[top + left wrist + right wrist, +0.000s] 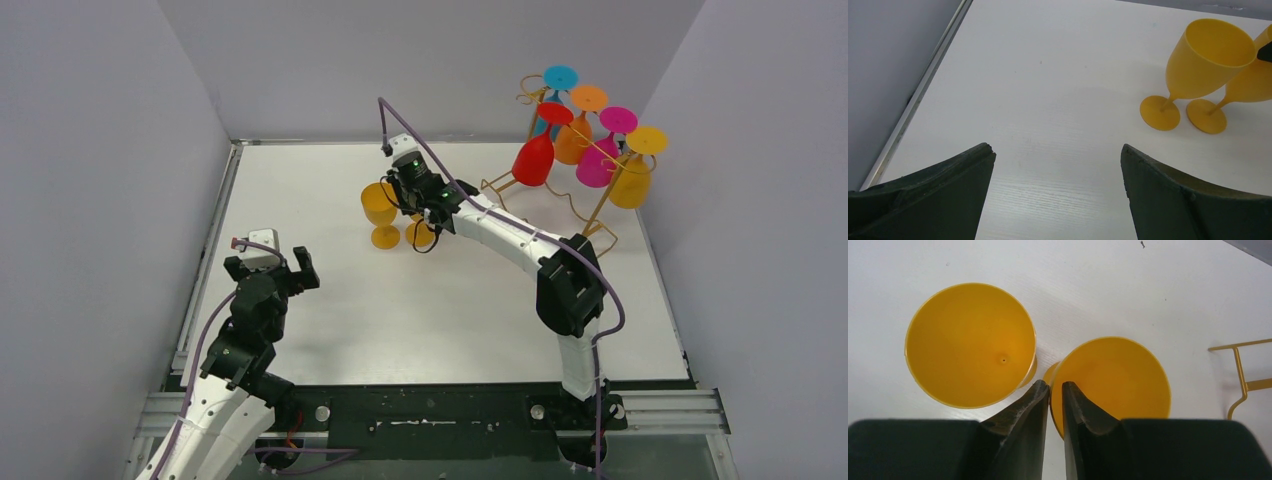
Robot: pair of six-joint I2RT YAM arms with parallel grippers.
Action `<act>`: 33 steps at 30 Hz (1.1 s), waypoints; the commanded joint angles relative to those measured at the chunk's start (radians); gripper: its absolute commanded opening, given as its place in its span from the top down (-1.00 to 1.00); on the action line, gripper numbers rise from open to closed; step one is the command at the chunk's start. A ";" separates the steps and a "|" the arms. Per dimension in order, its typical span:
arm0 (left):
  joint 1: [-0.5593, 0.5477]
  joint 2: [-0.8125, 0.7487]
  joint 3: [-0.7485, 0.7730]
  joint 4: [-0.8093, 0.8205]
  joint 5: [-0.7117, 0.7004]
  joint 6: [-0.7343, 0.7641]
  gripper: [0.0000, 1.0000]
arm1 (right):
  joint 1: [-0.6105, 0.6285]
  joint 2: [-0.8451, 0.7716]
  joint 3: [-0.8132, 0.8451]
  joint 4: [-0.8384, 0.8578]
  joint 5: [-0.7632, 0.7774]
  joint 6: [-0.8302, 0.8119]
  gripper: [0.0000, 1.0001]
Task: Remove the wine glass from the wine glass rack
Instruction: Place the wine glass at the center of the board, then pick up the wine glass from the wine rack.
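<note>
Two yellow wine glasses stand upright and side by side on the white table, one on the left (970,342) (380,205) and one on the right (1113,375). My right gripper (1055,384) (425,215) hangs over them, its jaws a narrow gap apart. They straddle the right glass's near rim, and the inner finger is just clear of it. The gold wine glass rack (560,190) stands at the back right with several coloured glasses hanging upside down from it. My left gripper (1057,147) (275,268) is wide open and holds nothing, near the front left.
Grey walls close in the table on the left, back and right. A metal rail (918,95) runs along the left edge. A corner of the rack's wire base (1240,375) lies to the right of the standing glasses.
</note>
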 commanded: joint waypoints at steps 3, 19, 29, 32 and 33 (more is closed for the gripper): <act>0.010 0.001 -0.003 0.058 0.009 0.009 -0.90 | 0.010 -0.015 0.075 -0.005 0.048 -0.023 0.61; 0.020 0.008 -0.005 0.065 0.019 0.004 -0.90 | 0.013 -0.199 0.075 0.010 0.009 -0.001 0.47; 0.028 0.008 -0.007 0.069 0.030 0.001 -0.90 | -0.169 -0.472 -0.030 0.084 0.096 0.157 -0.17; 0.030 0.005 -0.007 0.071 0.035 0.000 -0.90 | -0.400 -0.499 -0.026 0.024 -0.196 0.371 -0.22; 0.031 0.004 -0.007 0.069 0.036 0.000 -0.90 | -0.455 -0.506 -0.028 0.015 -0.262 0.415 -0.23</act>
